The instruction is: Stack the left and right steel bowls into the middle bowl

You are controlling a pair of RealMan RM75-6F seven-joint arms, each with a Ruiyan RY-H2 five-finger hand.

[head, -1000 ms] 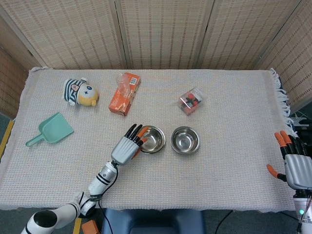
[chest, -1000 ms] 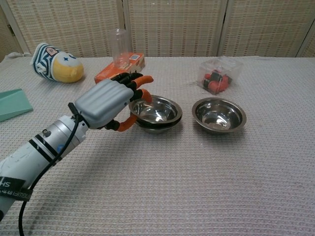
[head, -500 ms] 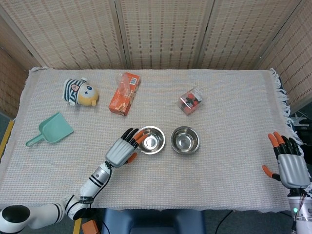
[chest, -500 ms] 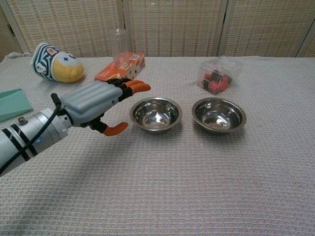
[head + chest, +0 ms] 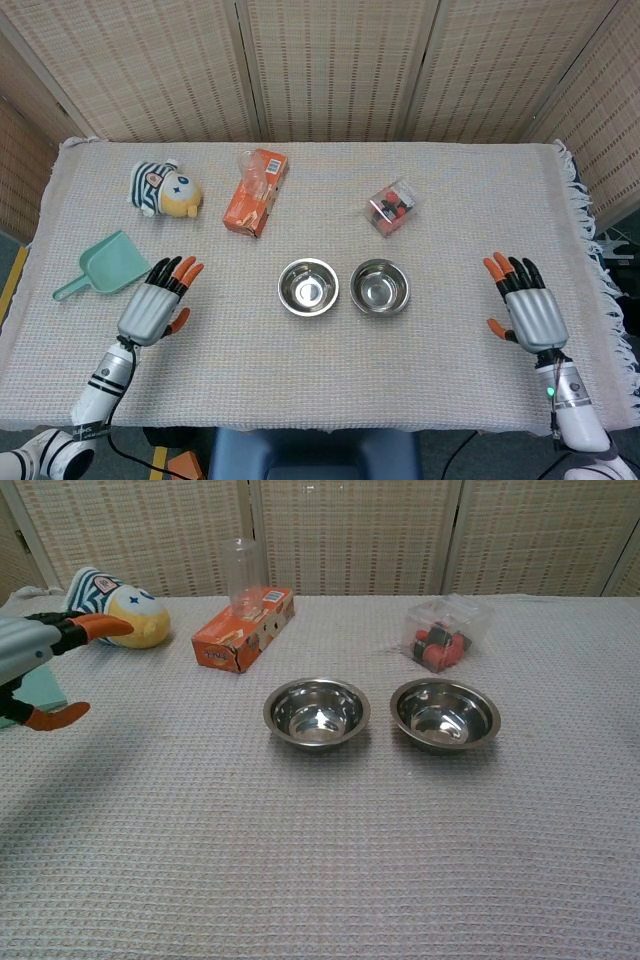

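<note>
Three steel bowls stand near the table's middle: a stack of two nested bowls on the left and another bowl on the right, all upright with nothing else in them. My left hand hovers open over the table's left side, well away from the bowls, fingers spread. Over the right side my right hand is open too, far from the right bowl; the chest view does not show it.
A green scoop lies just left of my left hand. Further back are a striped plush toy, an orange box with a clear cup by it, and a clear box of small items.
My left hand has let go of the left bowl's rim and pulled back far to the left. My right hand has moved in over the table from the right edge.
</note>
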